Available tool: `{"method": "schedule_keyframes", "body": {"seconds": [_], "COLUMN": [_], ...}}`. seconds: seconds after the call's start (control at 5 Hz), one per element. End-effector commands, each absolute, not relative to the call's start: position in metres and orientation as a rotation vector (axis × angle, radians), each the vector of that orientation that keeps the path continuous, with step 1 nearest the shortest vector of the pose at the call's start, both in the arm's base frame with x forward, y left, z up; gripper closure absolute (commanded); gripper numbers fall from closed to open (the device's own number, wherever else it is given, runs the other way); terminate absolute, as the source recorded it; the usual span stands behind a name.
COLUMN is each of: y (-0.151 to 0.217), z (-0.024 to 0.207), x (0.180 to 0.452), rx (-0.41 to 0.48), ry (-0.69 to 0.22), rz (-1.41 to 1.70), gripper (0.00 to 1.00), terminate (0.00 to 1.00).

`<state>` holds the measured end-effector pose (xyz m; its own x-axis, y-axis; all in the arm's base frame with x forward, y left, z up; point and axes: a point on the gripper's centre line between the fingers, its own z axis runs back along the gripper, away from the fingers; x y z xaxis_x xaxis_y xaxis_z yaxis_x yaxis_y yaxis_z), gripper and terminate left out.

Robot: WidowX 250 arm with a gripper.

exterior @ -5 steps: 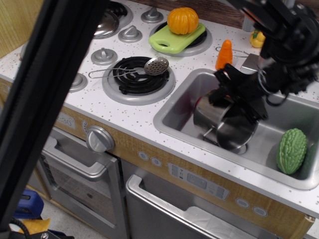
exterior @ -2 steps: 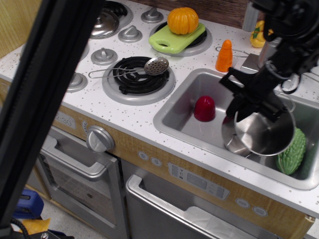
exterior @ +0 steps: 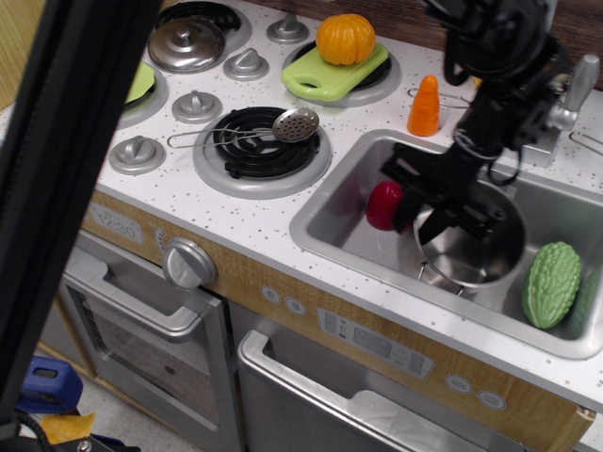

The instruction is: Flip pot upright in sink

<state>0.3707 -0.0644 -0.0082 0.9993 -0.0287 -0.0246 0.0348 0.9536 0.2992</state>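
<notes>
Below the black gripper (exterior: 450, 209), the stainless-steel pot (exterior: 468, 247) stands mouth-up on the floor of the grey sink (exterior: 325, 218), its rim between the fingertips. Whether the fingers clasp that rim or stand apart from it cannot be told from this angle. Just left of the gripper sits a red ball (exterior: 383, 205); to its right, beyond the pot, lies a green bitter gourd (exterior: 551, 282). An orange carrot (exterior: 425, 104) stands on the counter behind.

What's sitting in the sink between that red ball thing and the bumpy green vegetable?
The pot sits there, mouth up, in the sink, with the tool at its rim, as the single camera view shows.
</notes>
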Motion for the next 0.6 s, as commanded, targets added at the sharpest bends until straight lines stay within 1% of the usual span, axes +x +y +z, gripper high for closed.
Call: {"method": "schedule_keyframes", "body": {"seconds": [0.0, 0.2, 0.4], "y": [-0.069, -0.069, -0.069], "z": [0.0214, 0.0214, 0.0214], "x": [0.3801, 0.3801, 0.3801], "rx": [0.286, 0.286, 0.286], "ry": [-0.057, -0.057, -0.057], "rz": [-0.035, -0.035, -0.035], "gripper": [0.0, 0.0, 0.0], "terminate": [0.0, 0.0, 1.0]}}
